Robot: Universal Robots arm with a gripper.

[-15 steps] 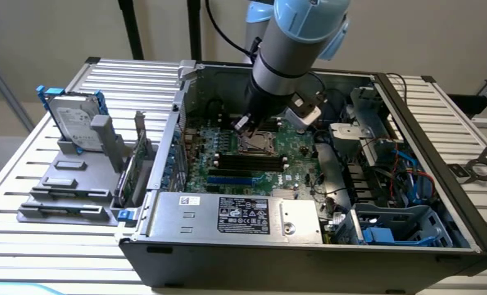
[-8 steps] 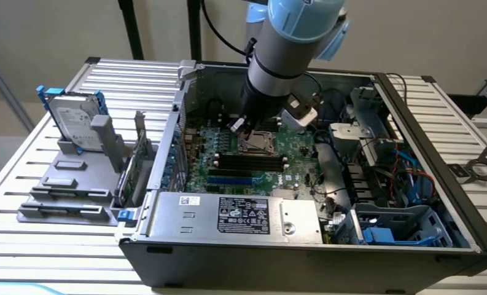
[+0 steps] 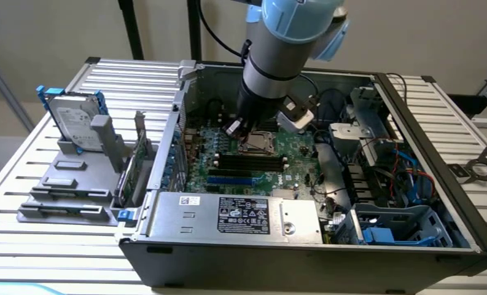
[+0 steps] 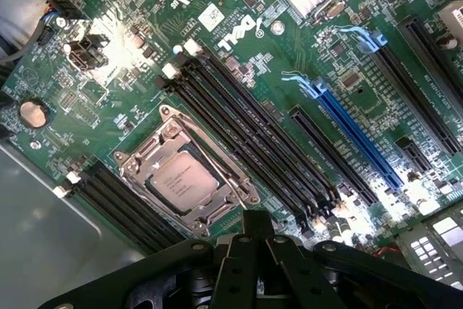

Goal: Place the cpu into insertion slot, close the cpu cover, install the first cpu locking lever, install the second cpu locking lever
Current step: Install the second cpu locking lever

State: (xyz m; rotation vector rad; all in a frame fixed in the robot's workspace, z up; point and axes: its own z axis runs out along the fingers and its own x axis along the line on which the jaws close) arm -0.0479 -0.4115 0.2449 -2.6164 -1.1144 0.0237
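Observation:
The cpu (image 4: 182, 179) lies flat in the insertion slot (image 3: 258, 142), its silvery top showing through the window of the cpu cover (image 4: 142, 164). The cover's metal frame rests down over the chip. A thin metal lever (image 4: 217, 155) runs along the socket's side nearest the memory slots. My gripper (image 4: 253, 218) hovers just off one corner of the socket, its dark fingers (image 4: 242, 251) pressed together with nothing between them. In the exterior view the arm (image 3: 268, 67) reaches down into the open computer case directly over the socket.
Long black memory slots (image 4: 246, 135) and a blue expansion slot (image 4: 354, 135) lie beside the socket. The case walls (image 3: 177, 141), a power supply (image 3: 243, 215), cables (image 3: 390, 166) and a blue drive cage (image 3: 399, 227) hem in the board. A hard drive (image 3: 71, 120) stands outside on a grey fixture.

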